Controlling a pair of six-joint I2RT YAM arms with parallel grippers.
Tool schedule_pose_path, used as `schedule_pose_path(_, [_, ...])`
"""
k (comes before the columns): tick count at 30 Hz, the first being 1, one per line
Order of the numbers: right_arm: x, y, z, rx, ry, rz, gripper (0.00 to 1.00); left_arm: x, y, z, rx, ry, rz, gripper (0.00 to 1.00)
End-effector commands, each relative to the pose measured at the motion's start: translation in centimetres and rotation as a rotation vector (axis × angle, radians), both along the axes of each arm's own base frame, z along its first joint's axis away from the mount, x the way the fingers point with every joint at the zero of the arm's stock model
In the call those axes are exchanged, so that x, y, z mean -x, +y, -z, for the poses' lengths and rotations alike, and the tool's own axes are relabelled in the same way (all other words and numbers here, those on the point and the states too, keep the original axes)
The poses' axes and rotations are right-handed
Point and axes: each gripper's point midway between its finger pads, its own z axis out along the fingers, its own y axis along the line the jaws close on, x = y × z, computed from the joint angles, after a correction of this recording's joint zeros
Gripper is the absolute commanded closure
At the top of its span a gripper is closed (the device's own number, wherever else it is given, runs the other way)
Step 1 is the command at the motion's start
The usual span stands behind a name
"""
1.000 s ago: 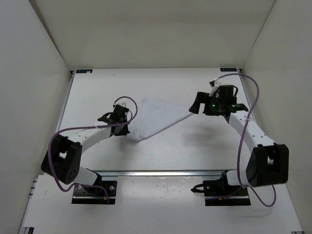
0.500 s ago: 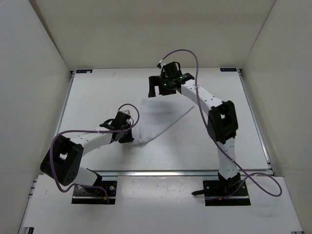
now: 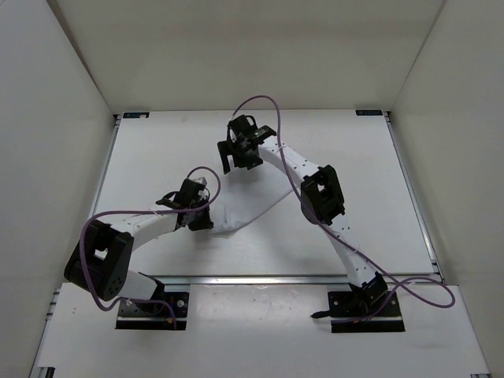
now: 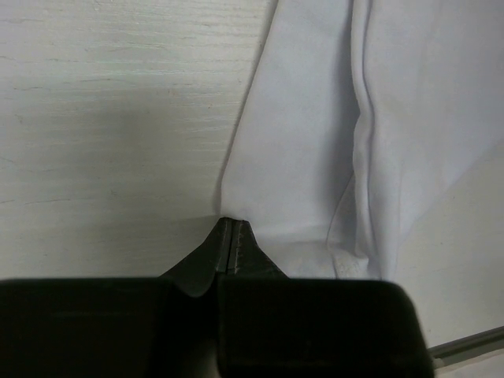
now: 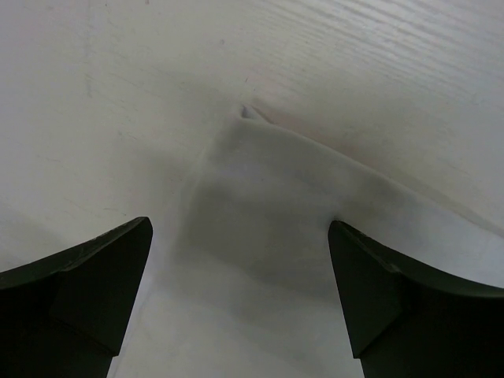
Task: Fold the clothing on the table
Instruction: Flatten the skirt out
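1. My left pincer [image 4: 230, 228] is clamped shut on the cloth's [image 3: 253, 197] near-left corner, on the table [image 3: 354, 213].
2. My right pincer [image 5: 240, 236] gapes wide, empty, over its far corner.
3. My right arm [image 3: 315, 193] hides some cloth.

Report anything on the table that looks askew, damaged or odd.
Nothing is damaged or spilled. The clothing lies askew, a lopsided wedge with a long crease running up from near the left fingers, which are shut at its edge.

I count one white cloth [image 3: 252, 201], one table [image 3: 362, 157], two arms, left arm [image 3: 150, 224] and right arm [image 3: 319, 193], and two purple cables [image 3: 256, 98].
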Motion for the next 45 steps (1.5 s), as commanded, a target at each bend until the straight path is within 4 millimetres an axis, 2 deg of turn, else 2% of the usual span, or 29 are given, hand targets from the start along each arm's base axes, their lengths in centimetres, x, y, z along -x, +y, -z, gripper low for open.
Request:
schedule_pose_path(1, [-1.0,0.8,-1.5,0.003,-0.069,0.034,0.10,-0.2,-0.4,-0.8,0.020,-0.020,0.028,1.00])
schedule_pose_path(4, [-1.7,0.6,-0.6,0.049,-0.099,0.050,0.15,0.0,-0.7,-1.1,0.030,-0.026,0.040,1.00])
schedule_pose_path(7, [-2.0,0.1,0.7,0.083,-0.091,0.064,0.30,0.6,-0.4,-0.8,0.027,-0.009,0.041,1.00])
schedule_pose_path(9, [-2.1,-0.4,1.2,0.098,-0.072,0.087,0.47,0.4,-0.2,-1.1,0.028,-0.020,0.036,1.00])
schedule_pose_path(11, [-2.2,-1.2,2.3,0.118,-0.047,0.099,0.57,0.5,-0.1,-1.0,0.023,-0.016,0.037,1.00])
schedule_pose_path(13, [-2.4,-1.8,2.9,0.140,-0.045,0.106,0.81,0.4,0.0,-1.0,0.017,-0.017,0.036,1.00])
schedule_pose_path(16, [-2.7,-2.4,2.7,0.153,-0.046,0.138,1.00,0.4,-0.1,-1.1,0.017,-0.022,0.042,1.00])
schedule_pose_path(22, [-4.8,-4.5,-1.5,0.155,-0.140,0.159,1.00,0.6,0.2,-0.7,0.014,-0.010,0.034,1.00])
schedule_pose_path(25, [-5.3,-4.2,-2.9,0.088,-0.145,0.143,1.00,0.5,0.2,-0.7,0.017,-0.014,0.031,1.00])
schedule_pose_path(26, [-5.4,-4.2,-2.8,0.060,-0.128,0.136,1.00,0.7,0.1,-0.5,0.018,-0.005,0.032,1.00])
schedule_pose_path(27, [-5.4,-4.1,-2.9,0.044,-0.120,0.140,0.94,0.5,0.0,-0.7,0.020,-0.011,0.033,1.00])
schedule_pose_path(29, [-5.3,-3.8,-3.0,0.031,-0.115,0.146,0.70,0.6,-0.1,-0.7,0.025,-0.007,0.036,1.00])
schedule_pose_path(30, [-5.0,-3.5,-2.7,0.035,-0.109,0.134,0.64,0.7,-0.3,-0.7,0.025,-0.008,0.046,1.00])
schedule_pose_path(32, [-4.8,-2.4,-2.5,0.015,-0.112,0.112,0.40,0.8,-0.7,-0.6,0.028,-0.009,0.058,1.00])
schedule_pose_path(33, [-4.7,-1.7,-2.6,0.001,-0.117,0.103,0.32,1.1,-1.0,-0.6,0.037,-0.001,0.071,1.00])
schedule_pose_path(35, [-4.6,-0.8,-2.8,-0.011,-0.132,0.089,0.24,1.9,-1.5,-0.1,0.034,0.017,0.094,1.00])
schedule_pose_path(37, [-3.8,0.6,-2.9,-0.050,-0.115,0.058,0.20,2.1,-2.0,-0.1,0.039,0.017,0.110,1.00])
schedule_pose_path(45, [-2.9,3.3,-2.5,-0.152,-0.065,0.023,0.17,2.3,-2.1,0.4,0.054,0.029,0.108,1.00])
